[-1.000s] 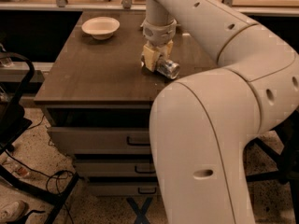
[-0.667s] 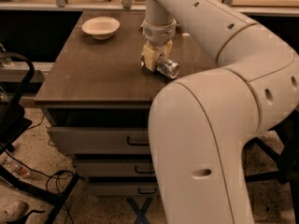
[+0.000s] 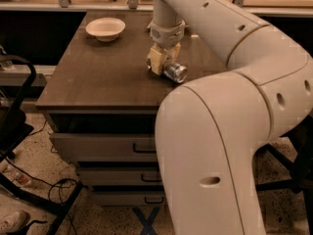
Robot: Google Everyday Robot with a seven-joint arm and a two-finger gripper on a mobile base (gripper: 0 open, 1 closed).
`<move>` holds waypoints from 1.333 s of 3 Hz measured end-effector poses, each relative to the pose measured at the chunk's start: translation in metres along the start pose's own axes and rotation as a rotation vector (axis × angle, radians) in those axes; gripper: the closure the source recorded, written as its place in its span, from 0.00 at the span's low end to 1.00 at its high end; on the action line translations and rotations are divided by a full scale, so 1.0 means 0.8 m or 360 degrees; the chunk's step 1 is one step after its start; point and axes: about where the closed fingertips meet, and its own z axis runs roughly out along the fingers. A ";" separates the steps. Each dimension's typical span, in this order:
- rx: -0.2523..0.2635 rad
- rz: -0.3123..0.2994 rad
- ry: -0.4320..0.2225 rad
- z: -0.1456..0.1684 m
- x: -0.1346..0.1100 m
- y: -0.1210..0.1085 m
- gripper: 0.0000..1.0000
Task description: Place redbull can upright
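The redbull can [image 3: 175, 72] lies on its side on the dark wooden table [image 3: 107, 82], right of the middle, with its silver end turned toward the front right. My gripper [image 3: 164, 62] reaches down from above and sits on the can's far-left part. Its cream fingers [image 3: 156, 61] stand on either side of the can's body and look closed on it. The can still rests low at the tabletop. My large white arm covers the table's right part.
A cream bowl [image 3: 105, 28] stands at the table's back left. The table has drawers [image 3: 102, 146] below its front edge. A black chair frame [image 3: 19, 131] and cables are on the floor at the left. A shelf rail runs behind the table.
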 end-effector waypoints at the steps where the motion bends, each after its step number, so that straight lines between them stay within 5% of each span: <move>1: 0.0049 -0.0029 -0.0043 -0.027 0.004 0.000 1.00; 2: 0.0010 -0.0052 -0.0257 -0.098 0.019 -0.002 1.00; 4: -0.0435 -0.0078 -0.0883 -0.147 0.028 -0.023 1.00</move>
